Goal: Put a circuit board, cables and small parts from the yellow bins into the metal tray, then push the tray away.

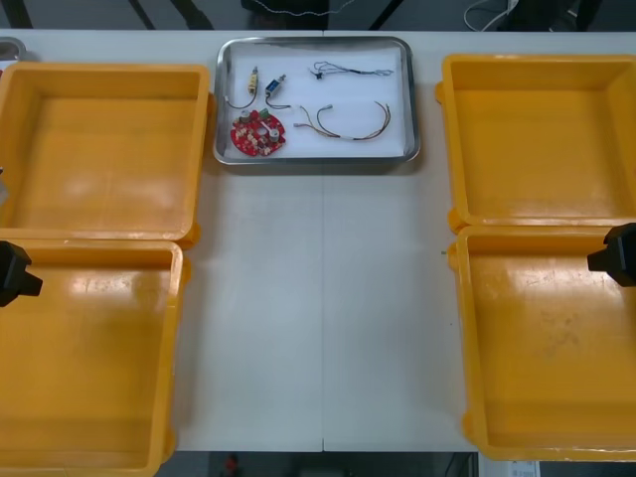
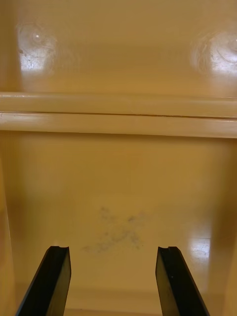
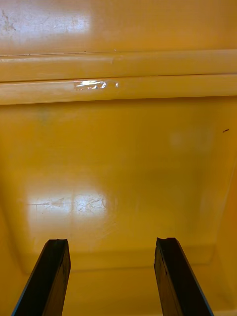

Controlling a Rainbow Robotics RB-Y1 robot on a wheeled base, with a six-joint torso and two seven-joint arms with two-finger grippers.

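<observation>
Half cut off at front view's edges; holds left fingers [image 3: 49, 276] and right fingers [image 2: 49, 281] apart, empty, over near bins [image 1: 89, 368]; small parts [image 1: 255, 81] in tray [image 1: 397, 109] hard to make out.

Left gripper [image 1: 15, 270]: sat at the 9 o'clock edge of the front view; black fingers [image 3: 49, 276] stood apart, gripping nothing. Right gripper [image 1: 618, 255]: sat at the 3 o'clock edge; its fingers [image 2: 175, 281] likewise stood apart, empty.
</observation>
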